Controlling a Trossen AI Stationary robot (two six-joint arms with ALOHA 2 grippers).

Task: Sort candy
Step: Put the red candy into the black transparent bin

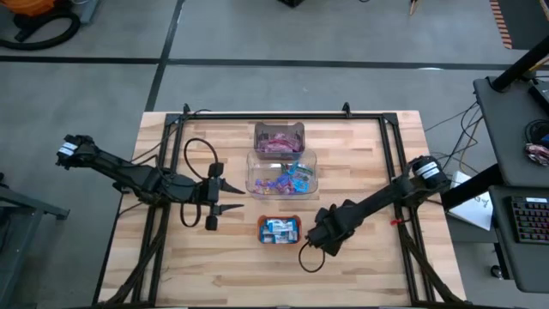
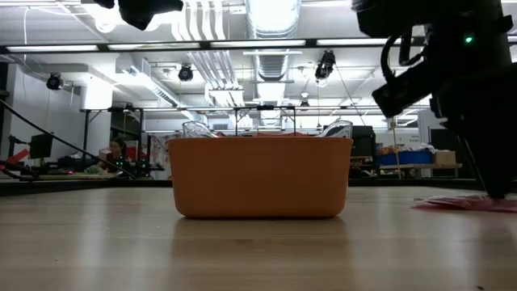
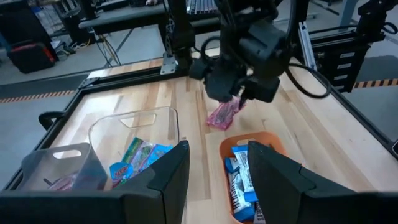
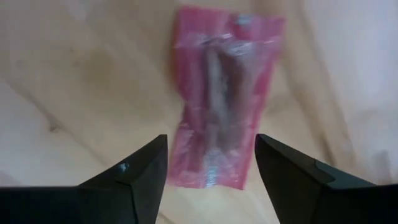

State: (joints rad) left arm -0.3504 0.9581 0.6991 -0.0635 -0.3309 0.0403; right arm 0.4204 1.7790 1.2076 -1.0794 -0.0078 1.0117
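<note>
Honestly, right gripper (image 4: 211, 165) wide open, holding nothing, straddling pink candy packet (image 4: 225, 93) flat on table (image 1: 360, 266) beside orange tray (image 1: 280, 240). Best to drop low, centre, pinch mid-wrapper. Left gripper (image 1: 230, 196) partly open, empty, near bins (image 1: 281, 159).

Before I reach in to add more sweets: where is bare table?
Bare wood lies along the near edge of the table, below the orange tray. It is crowded mid-table: clear bins, left gripper, and right gripper open over a pink packet.
</note>
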